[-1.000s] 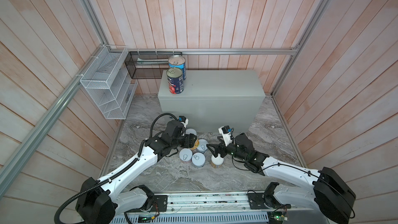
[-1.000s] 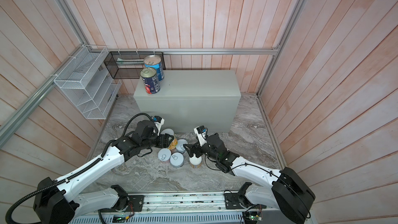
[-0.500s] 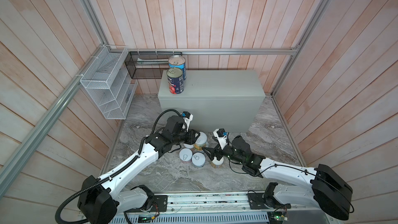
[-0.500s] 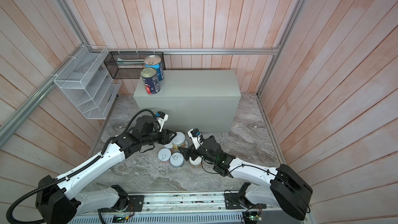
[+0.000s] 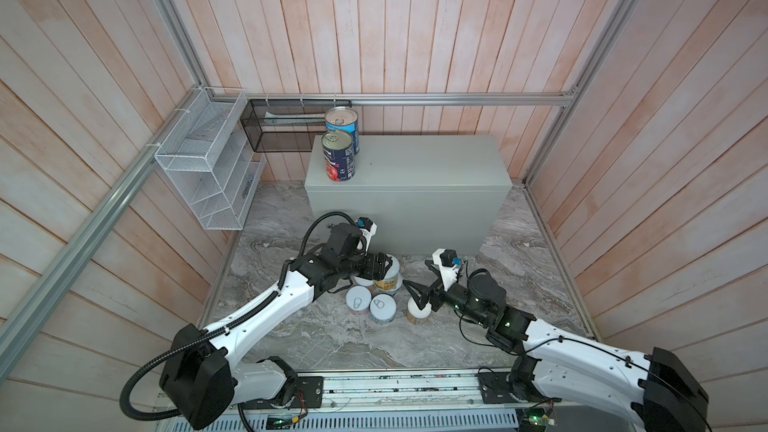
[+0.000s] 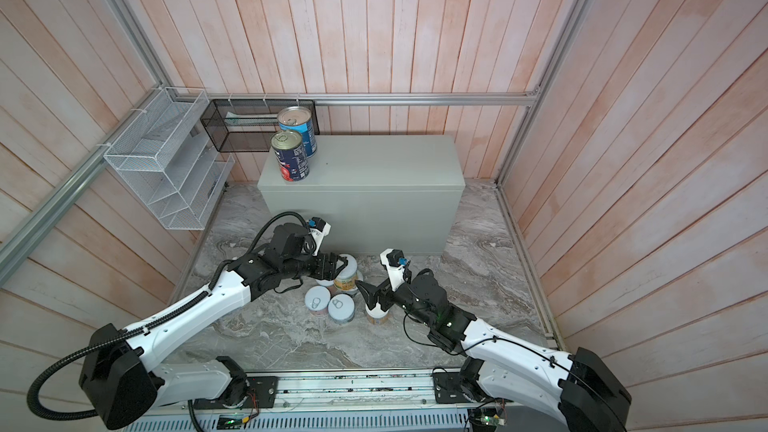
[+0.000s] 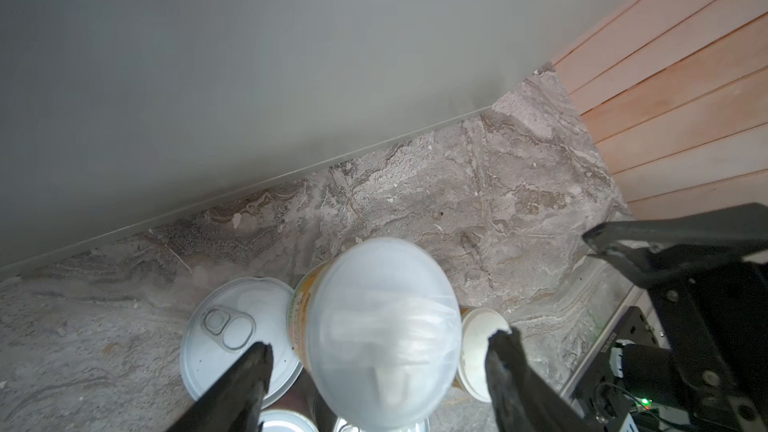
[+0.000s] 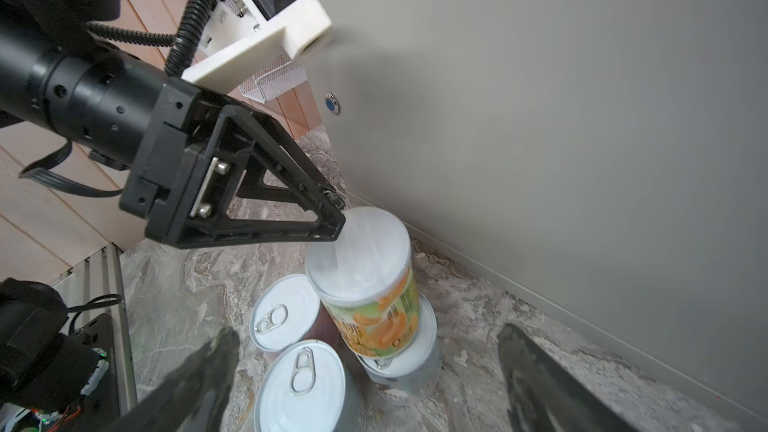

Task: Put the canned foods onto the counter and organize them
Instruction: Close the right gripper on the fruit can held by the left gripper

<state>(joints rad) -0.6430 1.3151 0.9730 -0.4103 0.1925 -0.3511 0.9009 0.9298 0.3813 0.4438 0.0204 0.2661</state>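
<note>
Counter (image 5: 415,168): grey box at 12 o'clock of the marble floor (image 5: 511,259), round lock (image 8: 331,103) on its front. 2 tall cans stand on its top at the 10 o'clock corner: light blue can (image 5: 341,123) at the back edge, navy can (image 5: 338,160) just beside it at 6 o'clock. White wire basket (image 5: 208,160) hangs on the wall at 9 o'clock of the counter

Other cans sit on the floor in 1 cluster at 6 o'clock of the counter front

Yellow-green can (image 8: 374,309), white lid, stands on top of a bottom short can (image 8: 409,363). Left gripper (image 7: 382,340) reaches in from 9 o'clock at lid height; jaws part-way apart, 1 finger on each side of the lid. Left wrist view shows a gap on both sides, so nothing gripped. From the right wrist 1 fingertip (image 8: 330,224) lies at the lid rim; contact there cannot be told

2 short cans (image 5: 358,297), pull tabs up, just beside each other at 7 o'clock of the stack

Second yellow-green can (image 5: 415,318) upright on the floor at 3 o'clock of those 2. Right gripper (image 8: 368,332) extends in from 4 o'clock, jaws spread wide, empty. In both top views 1 finger overlaps this can's lid; touching or above, cannot tell
</note>
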